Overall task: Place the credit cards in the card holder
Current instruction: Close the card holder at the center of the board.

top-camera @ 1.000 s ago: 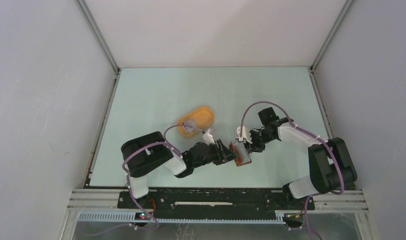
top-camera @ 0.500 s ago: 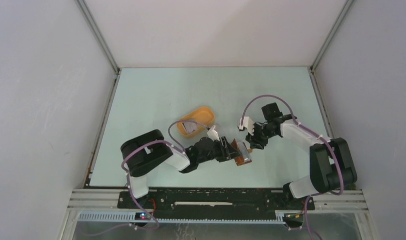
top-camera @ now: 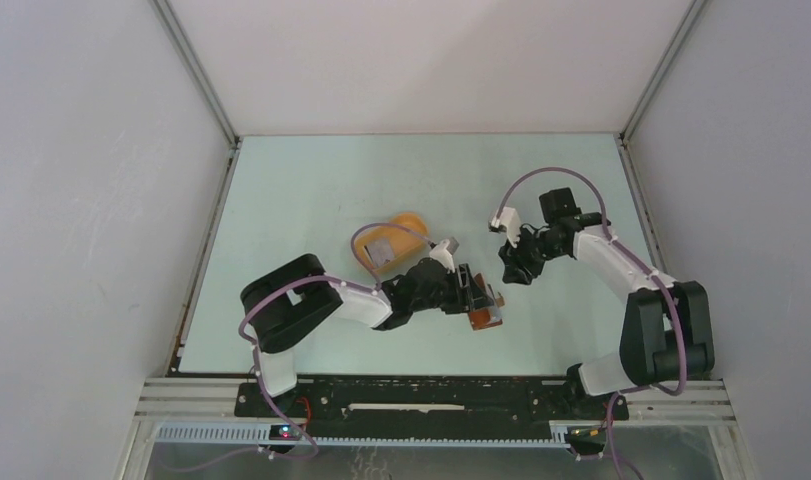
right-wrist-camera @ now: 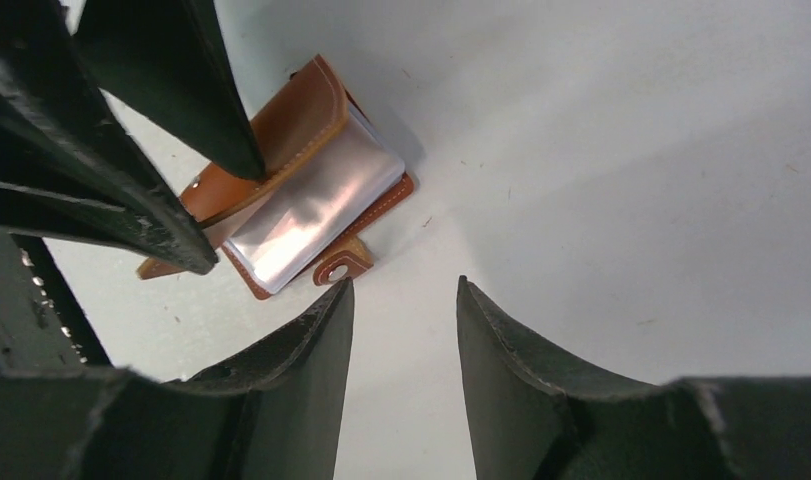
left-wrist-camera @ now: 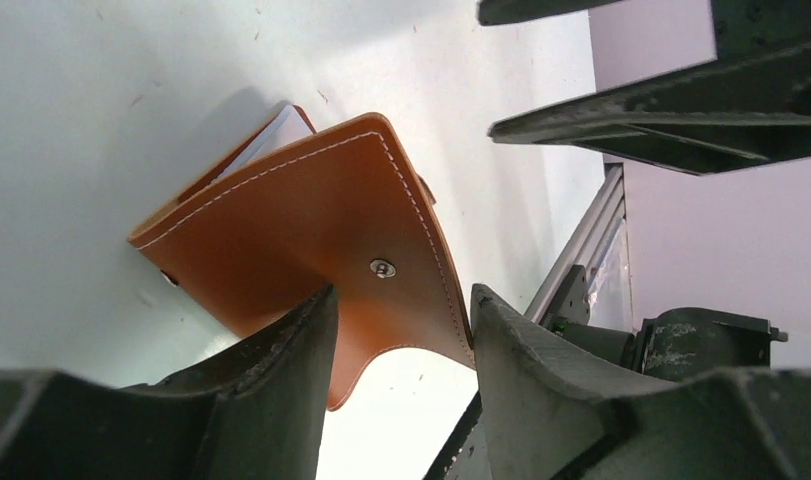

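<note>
**Holder near front edge, open table behind**

Card holder lies half-open with a silvery card inside. Left gripper straddles its flap; can't tell if it grips. Right gripper is wide, empty, nearby. Tray holds a grey card.

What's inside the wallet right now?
The left gripper straddles the raised flap, exposing one shiny pale sheet on the lower half of the wallet; card or sleeve, I can't tell. Anything beneath that sheet or against the flap's underside is covered.
</note>
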Available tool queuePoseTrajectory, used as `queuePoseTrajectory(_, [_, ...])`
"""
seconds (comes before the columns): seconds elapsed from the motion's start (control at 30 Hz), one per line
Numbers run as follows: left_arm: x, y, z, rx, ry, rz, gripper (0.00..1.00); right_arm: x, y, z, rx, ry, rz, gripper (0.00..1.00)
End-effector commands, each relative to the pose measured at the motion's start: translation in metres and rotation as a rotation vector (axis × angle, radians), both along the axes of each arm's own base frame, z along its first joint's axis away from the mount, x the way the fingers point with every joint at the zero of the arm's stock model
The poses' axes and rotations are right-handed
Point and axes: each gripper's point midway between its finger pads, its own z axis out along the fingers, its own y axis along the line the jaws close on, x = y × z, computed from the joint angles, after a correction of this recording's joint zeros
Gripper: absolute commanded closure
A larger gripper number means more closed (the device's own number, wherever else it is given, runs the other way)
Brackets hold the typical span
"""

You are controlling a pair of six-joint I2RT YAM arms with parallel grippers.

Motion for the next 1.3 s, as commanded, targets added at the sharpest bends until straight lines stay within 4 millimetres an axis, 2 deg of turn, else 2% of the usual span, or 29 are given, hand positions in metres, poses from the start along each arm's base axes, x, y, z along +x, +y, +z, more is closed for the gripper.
queuePoseTrajectory(0.0, [0.009,0.006,-0.010,0.101,-0.029,-0.027,0.44,0.000,0.006,0.051,0.089,-0.069,-0.040,0.49])
queuePoseTrajectory(0.13, [0.015,0.005,-0.004,0.101,-0.050,-0.033,0.45,-0.004,0.006,0.099,0.135,-0.236,-0.053,0.45])
queuePoseTrajectory(0.2, [0.017,0.004,-0.003,0.099,-0.054,-0.039,0.47,-0.010,0.009,0.116,0.179,-0.268,-0.071,0.26])
queuePoseTrajectory(0.23, [0.018,0.003,-0.003,0.098,-0.055,-0.042,0.48,-0.015,0.012,0.119,0.205,-0.245,-0.086,0.06])
queuePoseTrajectory(0.27, [0.019,0.002,-0.002,0.096,-0.056,-0.046,0.49,-0.020,0.016,0.117,0.234,-0.205,-0.098,0.01])
queuePoseTrajectory(0.3, [0.019,0.001,-0.002,0.095,-0.057,-0.051,0.49,-0.027,0.021,0.113,0.263,-0.142,-0.093,0.00])
queuePoseTrajectory(0.37, [0.020,-0.002,-0.001,0.091,-0.061,-0.062,0.49,-0.034,0.025,0.098,0.270,-0.028,-0.090,0.00])
queuePoseTrajectory(0.47, [0.020,-0.003,-0.002,0.092,-0.063,-0.069,0.51,-0.027,0.014,0.067,0.183,0.051,-0.154,0.02])
queuePoseTrajectory(0.53, [0.019,-0.001,-0.004,0.092,-0.061,-0.069,0.54,-0.018,0.005,0.051,0.134,0.071,-0.227,0.09])
queuePoseTrajectory(0.63, [0.018,0.000,-0.006,0.079,-0.055,-0.067,0.58,-0.015,0.004,0.029,0.100,0.175,-0.296,0.21])
queuePoseTrajectory(0.7, [0.018,0.001,-0.007,0.072,-0.052,-0.065,0.61,-0.014,0.004,0.016,0.052,0.224,-0.327,0.24])
queuePoseTrajectory(0.9, [0.016,0.003,-0.011,0.053,-0.039,-0.059,0.63,-0.018,0.016,-0.001,-0.009,0.286,-0.345,0.27])
queuePoseTrajectory(1.17, [0.016,0.004,-0.011,0.020,-0.027,-0.049,0.65,-0.018,0.019,-0.021,-0.089,0.330,-0.382,0.36])
queuePoseTrajectory(1.27, [0.016,0.004,-0.010,0.011,-0.023,-0.044,0.66,-0.016,0.021,-0.024,-0.093,0.346,-0.396,0.36])
